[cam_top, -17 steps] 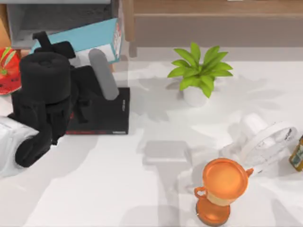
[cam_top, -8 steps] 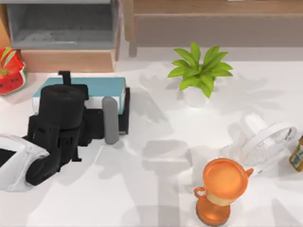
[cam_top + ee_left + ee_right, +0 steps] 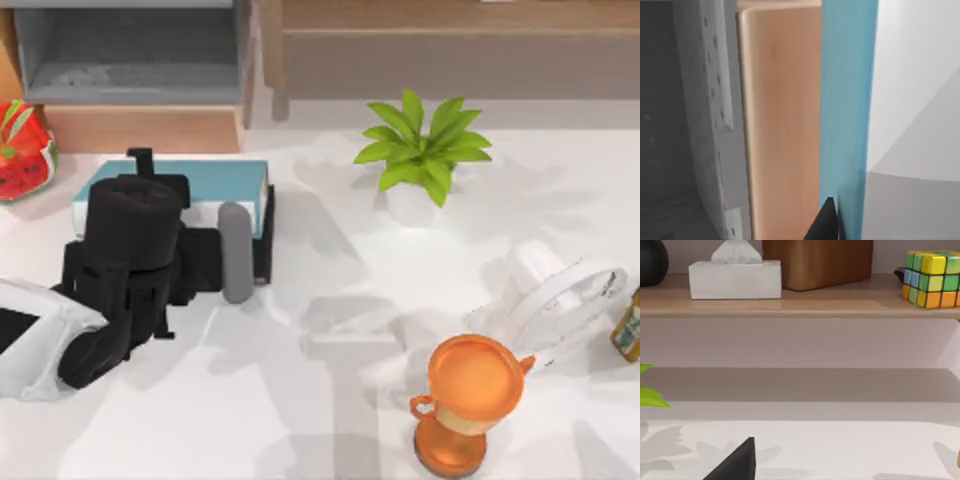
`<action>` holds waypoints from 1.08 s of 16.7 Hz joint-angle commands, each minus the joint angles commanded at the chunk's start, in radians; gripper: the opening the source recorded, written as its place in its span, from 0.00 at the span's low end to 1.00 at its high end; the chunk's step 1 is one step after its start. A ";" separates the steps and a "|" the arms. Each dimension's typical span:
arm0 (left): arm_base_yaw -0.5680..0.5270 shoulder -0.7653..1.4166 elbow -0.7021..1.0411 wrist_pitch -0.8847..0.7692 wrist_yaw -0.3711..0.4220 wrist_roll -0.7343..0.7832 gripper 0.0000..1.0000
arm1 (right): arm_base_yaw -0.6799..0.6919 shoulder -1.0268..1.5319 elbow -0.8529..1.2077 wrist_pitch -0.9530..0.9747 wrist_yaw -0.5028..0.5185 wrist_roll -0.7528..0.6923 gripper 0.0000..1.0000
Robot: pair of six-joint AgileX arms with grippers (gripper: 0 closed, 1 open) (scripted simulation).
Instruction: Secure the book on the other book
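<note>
Top view: left gripper (image 3: pixel 150 215) over light blue book (image 3: pixel 215 182), grip state can't tell tbh. Book prob stiff, slick cover; grab w/ a long edge.

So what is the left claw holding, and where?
The left claw is over the blue book, near its long front edge; whether it grips cannot be told.

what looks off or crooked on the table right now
One thing stands out. The light blue book is tilted over the black book, roughly squared with it, under the left gripper. Potted plant and trophy stand upright.
</note>
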 joint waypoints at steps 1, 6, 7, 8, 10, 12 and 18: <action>0.000 0.000 0.000 0.000 0.000 0.000 0.08 | 0.000 0.000 0.000 0.000 0.000 0.000 1.00; 0.000 0.000 0.000 0.000 0.000 0.000 0.45 | 0.000 0.000 0.000 0.000 0.000 0.000 1.00; 0.000 0.000 0.000 0.000 0.000 0.000 0.53 | 0.000 0.000 0.000 0.000 0.000 0.000 1.00; 0.000 0.000 0.000 0.000 0.000 0.000 0.60 | 0.000 0.000 0.000 0.000 0.000 0.000 1.00; 0.000 0.000 0.000 0.000 0.000 0.000 0.75 | 0.000 0.000 0.000 0.000 0.000 0.000 1.00; 0.000 0.000 0.000 0.000 0.000 0.000 0.90 | 0.000 0.000 0.000 0.000 0.000 0.000 1.00; 0.000 0.000 0.000 0.000 0.000 0.000 1.00 | 0.000 0.000 0.000 0.000 0.000 0.000 1.00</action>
